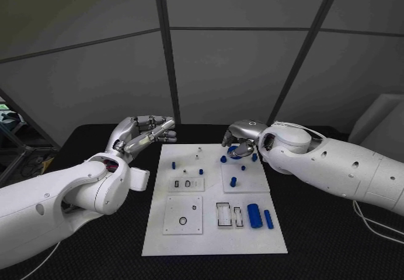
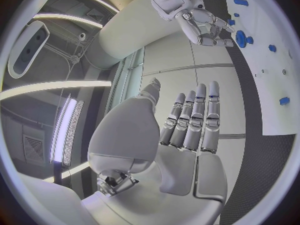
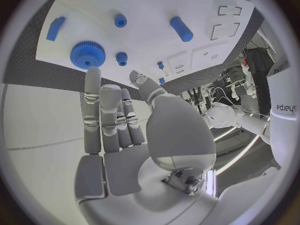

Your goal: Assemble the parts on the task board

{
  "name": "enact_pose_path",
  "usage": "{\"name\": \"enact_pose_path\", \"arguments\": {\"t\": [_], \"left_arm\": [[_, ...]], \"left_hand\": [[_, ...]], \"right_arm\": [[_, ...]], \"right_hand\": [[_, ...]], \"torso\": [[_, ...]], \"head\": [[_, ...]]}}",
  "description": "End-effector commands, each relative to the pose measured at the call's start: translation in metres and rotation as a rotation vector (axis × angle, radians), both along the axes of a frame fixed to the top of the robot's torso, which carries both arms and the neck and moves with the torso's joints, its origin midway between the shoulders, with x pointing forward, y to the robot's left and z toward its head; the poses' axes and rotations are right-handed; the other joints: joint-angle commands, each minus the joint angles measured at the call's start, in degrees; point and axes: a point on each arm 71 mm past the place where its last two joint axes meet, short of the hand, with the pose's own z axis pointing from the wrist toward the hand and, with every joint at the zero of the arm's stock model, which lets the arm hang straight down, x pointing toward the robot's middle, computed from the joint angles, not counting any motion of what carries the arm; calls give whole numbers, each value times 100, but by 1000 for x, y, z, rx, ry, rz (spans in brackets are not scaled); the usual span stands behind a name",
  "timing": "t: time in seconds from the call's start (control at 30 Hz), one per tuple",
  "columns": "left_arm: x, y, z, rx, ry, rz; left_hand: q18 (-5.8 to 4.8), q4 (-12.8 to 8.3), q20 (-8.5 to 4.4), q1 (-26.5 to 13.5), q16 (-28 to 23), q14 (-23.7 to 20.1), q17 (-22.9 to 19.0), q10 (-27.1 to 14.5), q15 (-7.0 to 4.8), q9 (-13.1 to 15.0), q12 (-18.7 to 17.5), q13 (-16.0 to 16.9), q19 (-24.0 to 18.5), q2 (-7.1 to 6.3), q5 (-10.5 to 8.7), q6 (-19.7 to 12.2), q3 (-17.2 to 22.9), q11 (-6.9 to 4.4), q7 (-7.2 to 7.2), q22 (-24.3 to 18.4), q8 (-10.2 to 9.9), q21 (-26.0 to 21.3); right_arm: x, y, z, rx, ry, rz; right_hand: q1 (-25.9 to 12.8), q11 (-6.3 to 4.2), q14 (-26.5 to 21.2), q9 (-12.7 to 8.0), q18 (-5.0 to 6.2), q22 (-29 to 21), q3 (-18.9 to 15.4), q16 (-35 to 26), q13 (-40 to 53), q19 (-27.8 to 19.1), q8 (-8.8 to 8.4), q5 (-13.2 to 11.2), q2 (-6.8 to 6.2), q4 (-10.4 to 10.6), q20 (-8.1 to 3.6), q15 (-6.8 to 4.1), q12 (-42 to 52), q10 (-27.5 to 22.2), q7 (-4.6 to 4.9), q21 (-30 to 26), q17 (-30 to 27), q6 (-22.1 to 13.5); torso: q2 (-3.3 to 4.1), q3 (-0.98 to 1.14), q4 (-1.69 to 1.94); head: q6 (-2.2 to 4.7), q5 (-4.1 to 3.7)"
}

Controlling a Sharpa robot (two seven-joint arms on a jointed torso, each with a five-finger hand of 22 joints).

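Black table [image 1: 337, 233], grey panelled walls behind; white task board [image 1: 215, 233] sits mid-table between the two arms.

Right hand [image 1: 241, 139] hovers over the board's far right section, fingers together and extended, holding nothing. Wrist view puts the large blue gear [image 3: 87, 54] just beyond its fingertips [image 3: 93, 75], with a small gear [image 3: 122, 58] beside it and a round peg [image 3: 120, 20] and a cylinder [image 3: 181, 28] further out. Not touching the gear as far as visible. Judgement: hand is staged above the gear cluster to work there next, probably the gear seat.

Left hand [image 1: 145, 135] is raised off the board's far left edge, palm up-ish, fingers straight and side by side, empty. Looks parked clear so it doesn't block the right arm's reach.

Nearer the robot than either hand: two loose blue bars [image 1: 260, 216] lie flat next to the rectangular slots [image 1: 229, 214], likely waiting for insertion. Small pegs [image 1: 187, 171] stand in the board's middle rows. Assembly looks partial.
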Motion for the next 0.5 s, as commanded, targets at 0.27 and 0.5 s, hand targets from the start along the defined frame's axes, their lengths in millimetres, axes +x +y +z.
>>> {"name": "enact_pose_path", "arguments": {"t": [0.27, 0.5], "left_arm": [[-4, -6, 3, -2, -2, -46], [-5, -6, 3, -2, 0, -50]], "left_hand": [[-70, -19, 13, 15, -45, 1, 16, -59, 19, -14, -124, -13, 32, -9, 33, 24, -56, 27, 24, 10, -65, 28], [-71, -21, 14, 15, -51, -2, 18, -69, 21, -15, -137, -14, 30, -11, 33, 23, -60, 30, 28, 10, -71, 28]], "right_arm": [[0, 5, -1, -48, 2, 6], [0, 6, -1, -47, 1, 9]], "right_hand": [[61, -15, 163, 2, 64, 179, 27, 888, 5, -27, 3, -24, -25, 113, 9, 15, 162, 2, 3, 279, 1034, -96], [80, -13, 170, 2, 37, 409, 47, 1097, -4, 17, 0, -26, -33, 137, 17, 14, 182, -31, 14, 481, 1266, -120]], "torso": [[158, 15, 17], [173, 21, 18]], "head": [[-25, -18], [-33, -7]]}}
